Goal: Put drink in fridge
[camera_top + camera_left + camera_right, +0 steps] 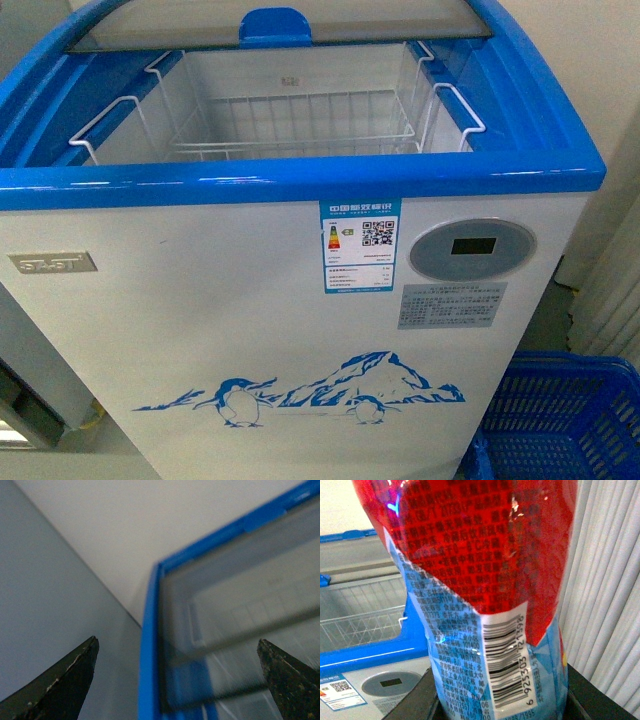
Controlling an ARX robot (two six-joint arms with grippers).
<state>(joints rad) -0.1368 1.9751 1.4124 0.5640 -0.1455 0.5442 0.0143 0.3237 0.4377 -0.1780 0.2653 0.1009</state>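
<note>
The fridge (200, 330) fills the front view: a white chest with a blue rim, a penguin drawing on its front and its glass lid (280, 22) slid back. Its white wire basket (300, 120) shows inside. Neither arm shows in the front view. In the right wrist view the drink (485, 595), with a red and pale blue label and a barcode, fills the picture. My right gripper (502, 707) is shut on its lower part, off to the side of the fridge (365, 650). My left gripper (177, 652) hangs open over the fridge's blue rim (150, 655) and glass.
A blue plastic crate (560, 420) stands on the floor to the right of the fridge. A white ribbed curtain (605, 590) hangs behind the drink. A grey cabinet side (45, 605) and a pale wall lie beside the fridge's rim.
</note>
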